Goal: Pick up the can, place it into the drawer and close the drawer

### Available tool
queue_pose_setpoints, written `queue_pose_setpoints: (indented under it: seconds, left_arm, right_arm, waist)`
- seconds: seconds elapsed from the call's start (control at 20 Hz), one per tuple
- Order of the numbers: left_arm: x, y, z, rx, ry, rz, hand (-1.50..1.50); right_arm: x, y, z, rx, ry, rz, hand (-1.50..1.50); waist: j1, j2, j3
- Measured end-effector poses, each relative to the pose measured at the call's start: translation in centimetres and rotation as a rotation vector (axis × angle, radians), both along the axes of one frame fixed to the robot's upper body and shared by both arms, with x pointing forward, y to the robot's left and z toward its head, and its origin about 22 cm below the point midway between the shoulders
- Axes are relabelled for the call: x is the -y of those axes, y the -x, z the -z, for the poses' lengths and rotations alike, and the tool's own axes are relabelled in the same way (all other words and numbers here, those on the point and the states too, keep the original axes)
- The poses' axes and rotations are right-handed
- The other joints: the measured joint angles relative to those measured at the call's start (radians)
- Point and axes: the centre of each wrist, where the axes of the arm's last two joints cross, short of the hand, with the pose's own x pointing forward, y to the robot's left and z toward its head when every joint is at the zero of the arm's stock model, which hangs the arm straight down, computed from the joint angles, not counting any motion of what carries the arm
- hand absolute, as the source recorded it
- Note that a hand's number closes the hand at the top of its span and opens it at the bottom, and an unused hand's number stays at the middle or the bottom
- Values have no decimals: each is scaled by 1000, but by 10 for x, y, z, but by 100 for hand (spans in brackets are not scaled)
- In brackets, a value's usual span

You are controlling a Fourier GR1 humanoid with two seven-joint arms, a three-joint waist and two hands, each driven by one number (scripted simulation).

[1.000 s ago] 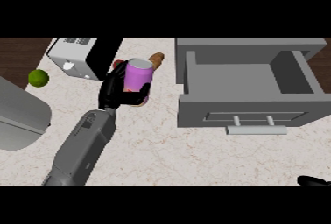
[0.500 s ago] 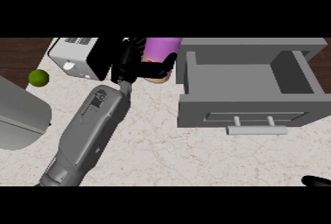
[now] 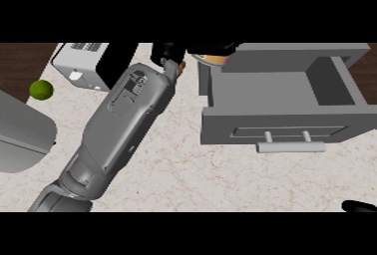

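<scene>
bench [image 3: 221, 179]: pale marbled top. on it: open grey drawer unit [image 3: 283, 107] at right, toaster [image 3: 85, 64] at rear left, green lime [image 3: 41, 90] at left edge.

Grey drawer [image 3: 280, 119], green lime [image 3: 41, 90], marbled counter [image 3: 221, 174].

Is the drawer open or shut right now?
Open. The drawer is pulled out toward the robot, its grey inside bare, handle at the front; no can lies in it.

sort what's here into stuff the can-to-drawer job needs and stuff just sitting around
Job: can, mostly hidden in the left hand at the drawer's back left corner; open drawer.

Lying about: toaster, lime, right hand at the lower right edge.
</scene>
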Motion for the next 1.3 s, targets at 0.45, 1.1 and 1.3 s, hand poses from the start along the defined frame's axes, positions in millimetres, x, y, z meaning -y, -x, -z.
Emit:
queue_pose_setpoints:
  seconds: [0.45, 1.1, 1.3]
  left_arm:
    - [38, -13, -42, -18, -55, 0, 150]
    - [63, -22, -57, -30, -134, -47, 150]
    - [66, -23, -57, -25, -142, -105, -150]
  right_arm:
    - [4, -8, -4, 10, 0, -5, -150]
    - [5, -9, -8, 19, 10, -37, -150]
    - [1, -17, -11, 17, 19, -54, -150]
  waist:
    - [-19, 6, 1]
    - [-62, 15, 2]
    - [-75, 20, 3]
